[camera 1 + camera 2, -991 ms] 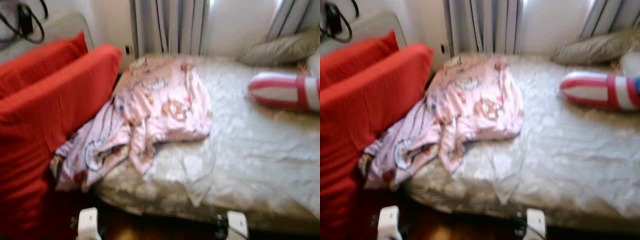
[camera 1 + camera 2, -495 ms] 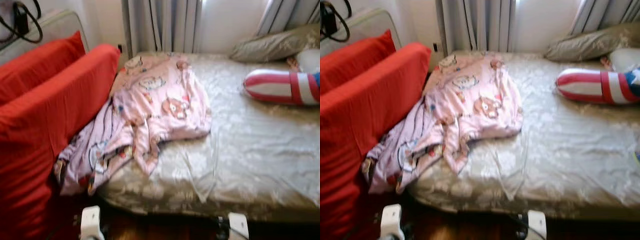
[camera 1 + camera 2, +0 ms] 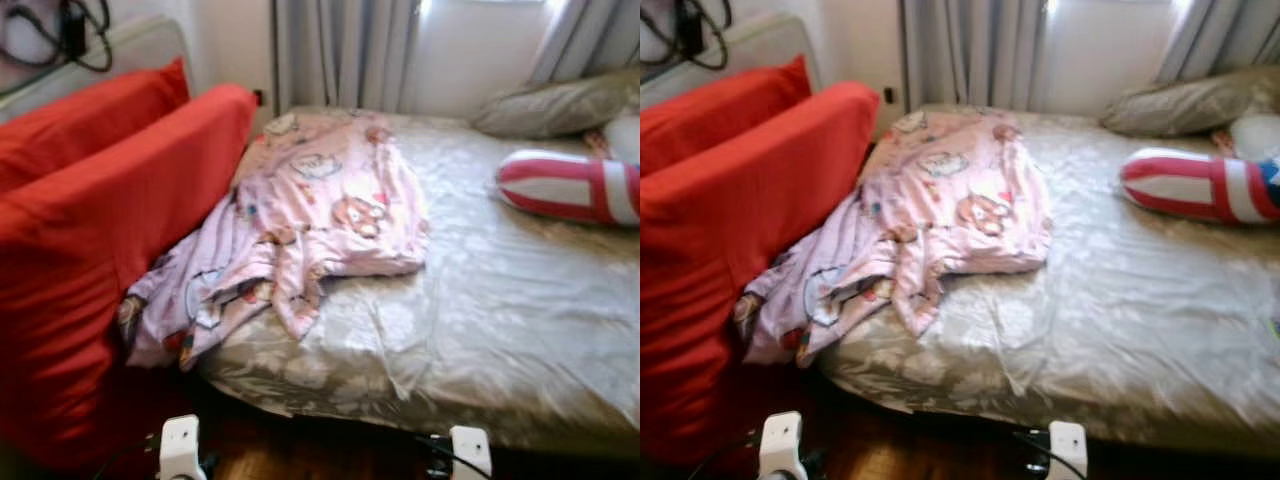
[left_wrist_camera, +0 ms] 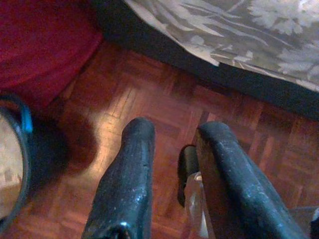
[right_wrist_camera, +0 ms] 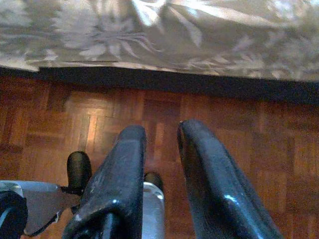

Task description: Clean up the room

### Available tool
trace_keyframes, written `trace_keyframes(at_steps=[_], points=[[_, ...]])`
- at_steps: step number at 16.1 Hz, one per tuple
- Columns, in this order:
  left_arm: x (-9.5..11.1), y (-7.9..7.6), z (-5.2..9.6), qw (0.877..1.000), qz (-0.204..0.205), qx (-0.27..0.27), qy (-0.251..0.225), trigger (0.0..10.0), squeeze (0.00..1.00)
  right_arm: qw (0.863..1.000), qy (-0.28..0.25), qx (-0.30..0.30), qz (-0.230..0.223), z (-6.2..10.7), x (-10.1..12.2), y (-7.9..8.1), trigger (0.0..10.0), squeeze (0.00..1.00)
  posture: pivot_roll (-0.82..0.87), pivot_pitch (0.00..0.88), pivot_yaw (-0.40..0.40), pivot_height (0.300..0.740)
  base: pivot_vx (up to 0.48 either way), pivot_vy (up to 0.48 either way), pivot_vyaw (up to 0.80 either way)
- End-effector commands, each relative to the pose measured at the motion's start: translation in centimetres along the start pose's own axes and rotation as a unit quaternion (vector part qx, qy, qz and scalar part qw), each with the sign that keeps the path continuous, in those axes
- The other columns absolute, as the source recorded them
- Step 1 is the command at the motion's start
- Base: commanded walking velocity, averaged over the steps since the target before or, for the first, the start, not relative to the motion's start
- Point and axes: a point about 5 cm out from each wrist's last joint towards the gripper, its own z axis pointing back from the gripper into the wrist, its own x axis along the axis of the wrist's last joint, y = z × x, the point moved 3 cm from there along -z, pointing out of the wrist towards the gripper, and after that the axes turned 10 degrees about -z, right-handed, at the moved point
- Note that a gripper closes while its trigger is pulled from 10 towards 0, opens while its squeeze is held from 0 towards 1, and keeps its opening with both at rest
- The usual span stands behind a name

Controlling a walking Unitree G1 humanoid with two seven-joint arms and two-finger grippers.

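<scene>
Looking through the head camera, you are facing a bed (image 3: 520, 330) with a rumpled pink pyjama garment (image 3: 310, 210) lying on its left part, its long axis running from the far corner by the curtain (image 3: 345, 50) diagonally down toward you, where the near end is spilling over the bed's edge against the red cushions (image 3: 110, 230). That trailing end is sitting ahead of you and to your left, so your left arm is the nearer one, by my judgement. A striped red and white pillow (image 3: 1200, 185) and a grey pillow (image 3: 1190, 100) are resting well apart from it, on the far right.

Turning to the left wrist view, your left gripper (image 4: 172, 149) is hanging low over the wooden floor (image 4: 129, 99), fingers parted with nothing between them, and the bedspread's edge is lying beyond it and higher up.

Checking the right wrist view, your right gripper (image 5: 162, 142) is likewise pointing at the floor beside the bed, fingers slightly apart and holding nothing.
</scene>
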Motion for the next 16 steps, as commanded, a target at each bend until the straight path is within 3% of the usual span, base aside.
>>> trace_keyframes(at_steps=[1, 8, 16], points=[[-0.70, -0.03, 0.12, 1.000, -0.003, -0.001, 0.014, 10.0, 0.00, 1.000, 0.001, -0.004, 0.005, 0.03, 0.01, -0.31, 10.0, 0.00, 0.03, 0.000, 0.002, 0.740, 0.000, 0.000, 0.80], [-0.75, 0.04, 0.12, 1.000, -0.002, 0.000, 0.016, 10.0, 0.00, 1.000, 0.000, 0.002, 0.009, 0.02, -0.05, 0.03, 10.0, 0.00, 0.03, 0.000, 0.004, 0.740, 0.000, 0.000, 0.80], [-0.69, -0.08, 0.10, 1.000, -0.001, -0.001, 0.015, 10.0, 0.00, 1.000, -0.003, -0.012, 0.002, 0.03, 0.13, -0.46, 10.0, 0.00, 0.03, 0.000, 0.001, 0.740, 0.000, 0.000, 0.00]])
